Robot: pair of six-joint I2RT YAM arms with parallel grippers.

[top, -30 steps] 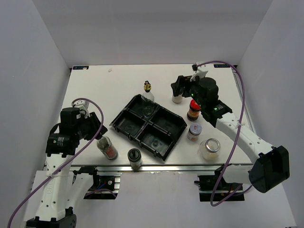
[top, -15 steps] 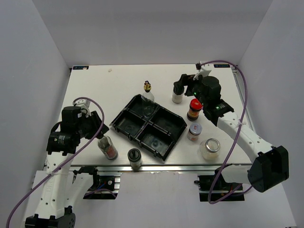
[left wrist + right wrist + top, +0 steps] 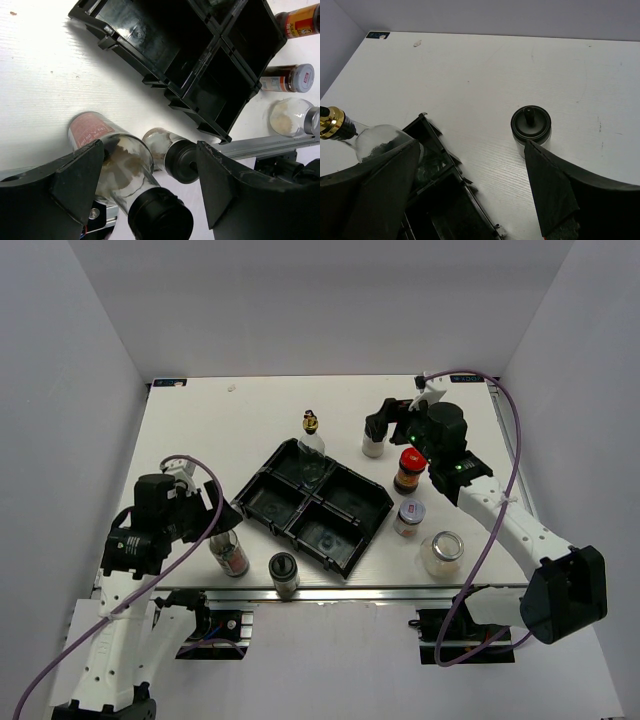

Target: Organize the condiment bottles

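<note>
Seven condiment bottles are pictured around a black four-compartment tray (image 3: 340, 500) on the white tabletop (image 3: 230, 430), all but one outside it. Near the front left edge, a black-capped bottle (image 3: 120, 170) with a red label and brownish residue inside is straddled by the left claw (image 3: 150, 147). The claw's fingers (image 3: 75, 175) are spread wide, and whether the glass is touched cannot be told. A second black-capped bottle (image 3: 172, 155) is stood just beside it, off the tray's near corner. A clear gold-spouted bottle (image 3: 312, 435) is set inside the tray's far compartment. On the right, a black-capped white shaker (image 3: 531, 127) is framed just ahead of the right claw (image 3: 470, 145), which is likewise spread wide with nothing held. A red-lidded dark jar (image 3: 408, 472), a silver-lidded jar (image 3: 408, 518) and a wide clear jar (image 3: 441, 553) with pale contents are lined up beside the tray's right side.
</note>
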